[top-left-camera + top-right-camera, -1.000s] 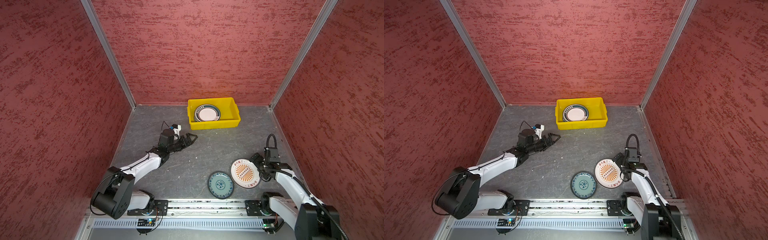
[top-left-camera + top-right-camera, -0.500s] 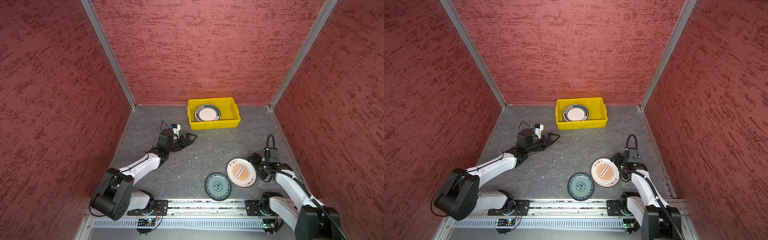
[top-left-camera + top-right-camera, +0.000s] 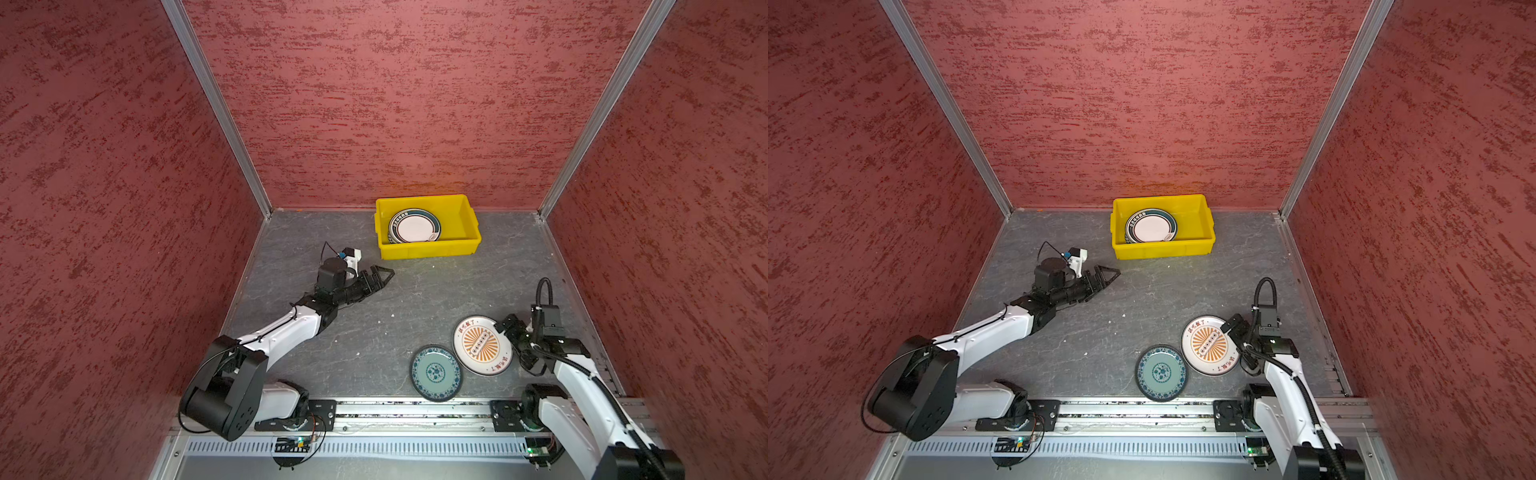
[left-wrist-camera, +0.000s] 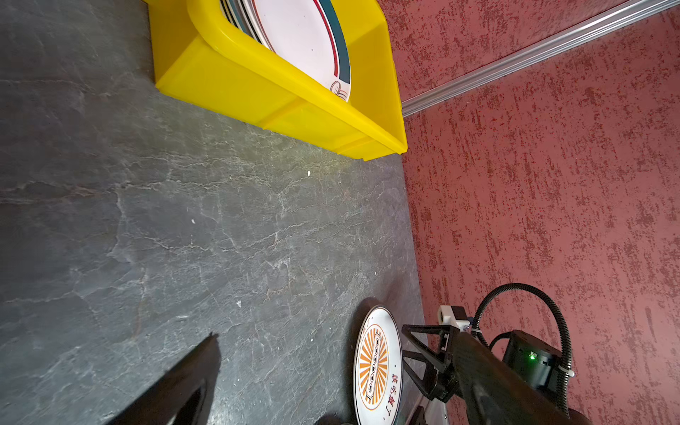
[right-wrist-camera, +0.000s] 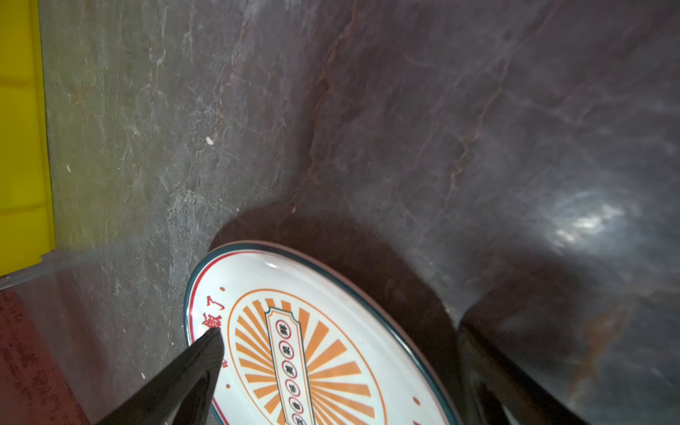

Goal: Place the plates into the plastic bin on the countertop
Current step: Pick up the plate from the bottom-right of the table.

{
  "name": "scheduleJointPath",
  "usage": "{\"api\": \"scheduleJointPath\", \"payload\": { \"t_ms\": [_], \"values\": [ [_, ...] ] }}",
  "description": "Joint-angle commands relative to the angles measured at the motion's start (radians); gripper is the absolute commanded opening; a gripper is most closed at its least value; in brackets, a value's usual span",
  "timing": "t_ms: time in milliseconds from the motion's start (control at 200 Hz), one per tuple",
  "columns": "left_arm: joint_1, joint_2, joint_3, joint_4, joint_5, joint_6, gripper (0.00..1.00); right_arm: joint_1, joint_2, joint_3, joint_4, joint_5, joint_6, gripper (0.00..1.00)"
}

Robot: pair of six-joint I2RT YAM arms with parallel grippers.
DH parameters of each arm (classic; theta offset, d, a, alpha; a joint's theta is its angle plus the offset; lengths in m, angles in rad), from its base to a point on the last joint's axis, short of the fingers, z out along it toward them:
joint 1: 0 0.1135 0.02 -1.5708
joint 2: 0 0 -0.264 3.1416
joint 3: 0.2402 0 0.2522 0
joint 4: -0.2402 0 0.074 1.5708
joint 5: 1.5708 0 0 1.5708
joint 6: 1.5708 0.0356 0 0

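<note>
Arms lie low over the countertop [image 3: 415, 299]. The left arm [image 3: 286, 328] is sharply bent at the elbow, its forearm pointing toward the plastic bin [image 3: 428, 249], and the left gripper [image 3: 384, 276] hovers near the bin's front left corner, short of its wall, jaws spread and empty. The right arm [image 3: 577, 374] is folded close to its base, well apart from the bin and off its front right side. The right gripper [image 3: 515, 345] is splayed wide at the edge of the orange sunburst plate [image 3: 482, 345], clasping nothing. In the right wrist view one fingertip [image 5: 206, 353] overlaps that plate's rim while the other finger sits past its edge; whether either touches it I cannot tell. A smaller teal plate [image 3: 436, 372] lies flat just beside the sunburst plate, on the side farther from the bin, with the two rims meeting or nearly so. Inside the bin, toward its left end, sits a stack of plates [image 3: 415, 226], the top one white with a dark green band. The bin's front wall stands between that stack and the left gripper. How many plates lie beneath the top one is hidden. The left wrist view catches both fingers of its own gripper, spread apart.
</note>
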Motion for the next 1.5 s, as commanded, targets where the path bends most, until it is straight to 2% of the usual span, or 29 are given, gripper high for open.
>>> {"api": "scheduleJointPath", "payload": {
  "t_ms": [0, 165, 256, 456, 601, 706, 942, 1227, 1343, 1493],
  "values": [
    [0.007, -0.010, 0.004, 0.019, 0.005, -0.004, 0.99, 0.004, -0.018, -0.043, -0.066, -0.096, 0.023, 0.99],
    [0.008, 0.001, 0.011, 0.021, 0.005, -0.005, 0.99, 0.011, -0.039, -0.055, -0.068, -0.129, 0.024, 0.99],
    [0.007, 0.009, 0.014, 0.022, 0.007, -0.008, 0.99, 0.016, -0.030, -0.057, -0.050, -0.157, 0.023, 0.95],
    [0.005, 0.019, 0.022, 0.024, 0.010, -0.010, 0.99, 0.023, 0.007, -0.063, -0.007, -0.225, -0.004, 0.74],
    [0.003, 0.024, 0.026, 0.026, 0.008, -0.015, 1.00, 0.032, 0.012, -0.071, 0.029, -0.253, 0.003, 0.65],
    [0.003, 0.029, 0.029, 0.026, 0.010, -0.015, 0.99, 0.044, 0.017, -0.084, 0.076, -0.263, 0.012, 0.52],
    [0.000, 0.044, 0.046, 0.025, 0.011, -0.019, 1.00, 0.096, 0.068, -0.103, 0.178, -0.247, 0.028, 0.43],
    [-0.009, 0.077, 0.057, 0.026, 0.004, -0.025, 0.99, 0.112, 0.080, -0.134, 0.268, -0.210, 0.019, 0.15],
    [-0.017, 0.102, 0.060, 0.029, -0.001, -0.025, 0.99, 0.113, 0.096, -0.173, 0.342, -0.217, 0.031, 0.00],
    [-0.029, 0.129, 0.069, 0.021, -0.007, -0.021, 0.99, 0.112, 0.096, -0.201, 0.442, -0.227, 0.061, 0.00]
  ]
}}
